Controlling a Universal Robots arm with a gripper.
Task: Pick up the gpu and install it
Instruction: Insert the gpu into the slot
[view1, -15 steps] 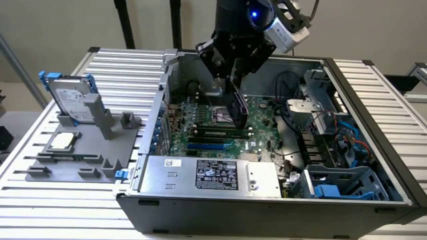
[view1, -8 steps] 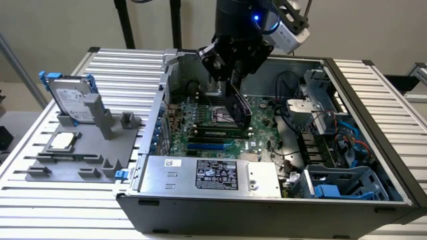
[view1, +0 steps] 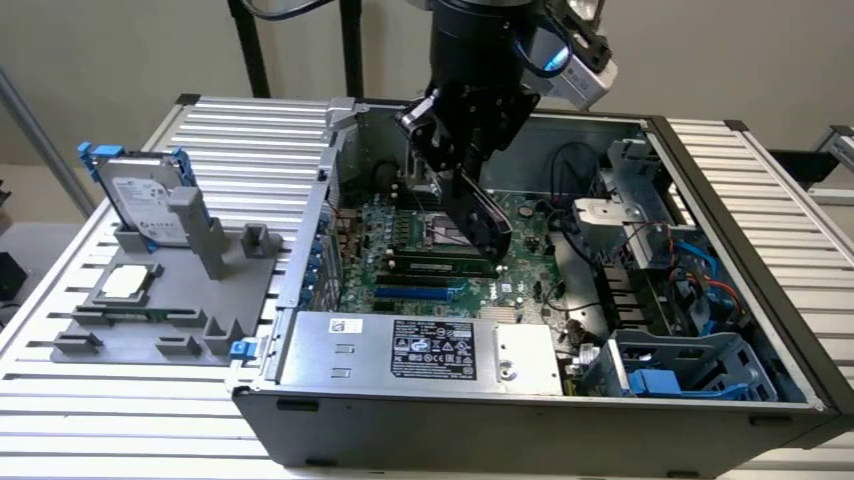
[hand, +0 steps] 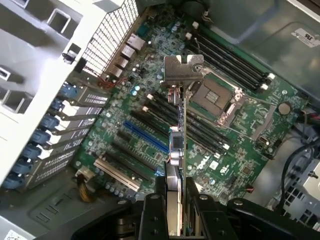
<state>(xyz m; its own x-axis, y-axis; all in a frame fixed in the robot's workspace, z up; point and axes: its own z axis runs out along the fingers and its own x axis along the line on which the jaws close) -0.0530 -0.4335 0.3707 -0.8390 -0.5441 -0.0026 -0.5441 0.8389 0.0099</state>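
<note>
Plainly thin and flat, the gpu (hand: 182, 72) hangs edge-on, clamped in the pincer (hand: 175, 202), its silver bracket at the end farthest from it. Beneath the pincer lies the green motherboard (hand: 240, 130) inside the open computer case (view1: 534, 420) on the bench (view1: 134, 400).

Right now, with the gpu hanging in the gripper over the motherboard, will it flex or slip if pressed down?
Probably stiff: the gpu hangs straight, edge-on, without sagging. It may pivot, since the gripper seems to pinch only one end, far from its metal bracket. Likely fragile: exposed components show along its edge.
</note>
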